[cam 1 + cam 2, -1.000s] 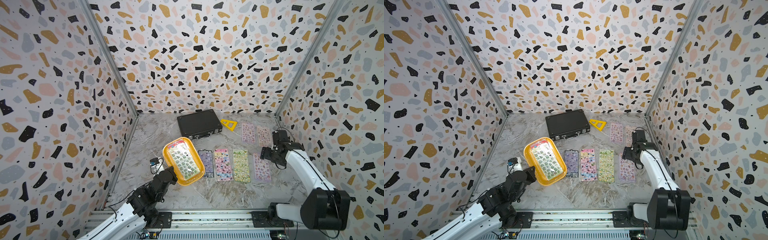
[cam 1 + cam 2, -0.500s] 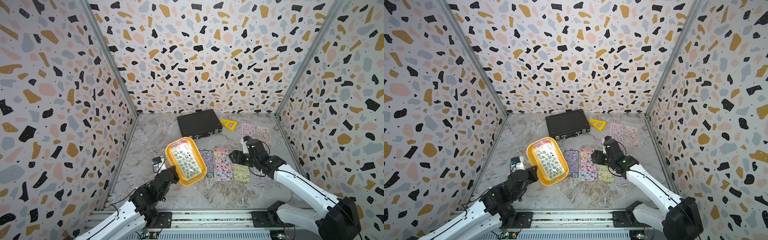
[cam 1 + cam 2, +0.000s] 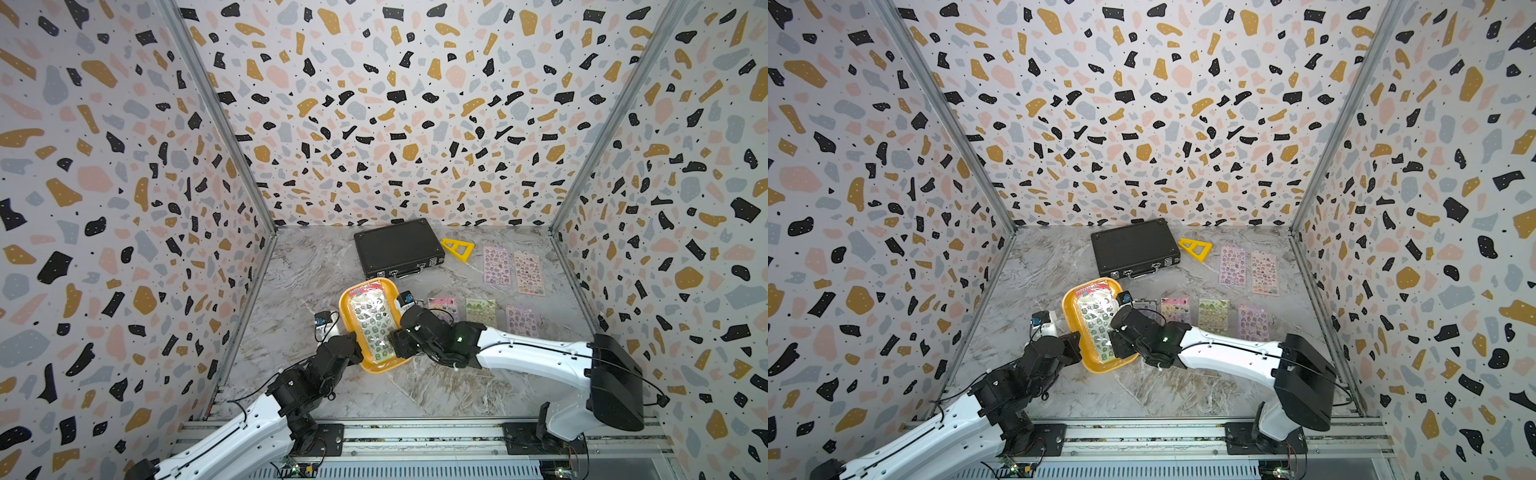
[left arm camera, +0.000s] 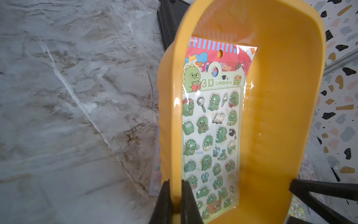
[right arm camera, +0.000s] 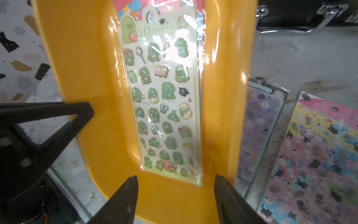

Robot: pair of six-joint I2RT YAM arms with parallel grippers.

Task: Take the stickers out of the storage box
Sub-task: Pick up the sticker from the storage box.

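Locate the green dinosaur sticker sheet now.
In both top views the green dinosaur sheet sits inside the yellow storage box, mid-table, in front of the black briefcase; the left claw grips the box's rim.

The yellow-orange storage box (image 3: 345, 309) is tilted, open side up. Inside, a glossy green dinosaur sticker sheet (image 3: 372, 324) lies lengthwise over a red sheet (image 4: 203, 56). Other stickers (image 3: 481, 311), pink, purple and green, lie flat on the bench (image 3: 316, 266) beside it.
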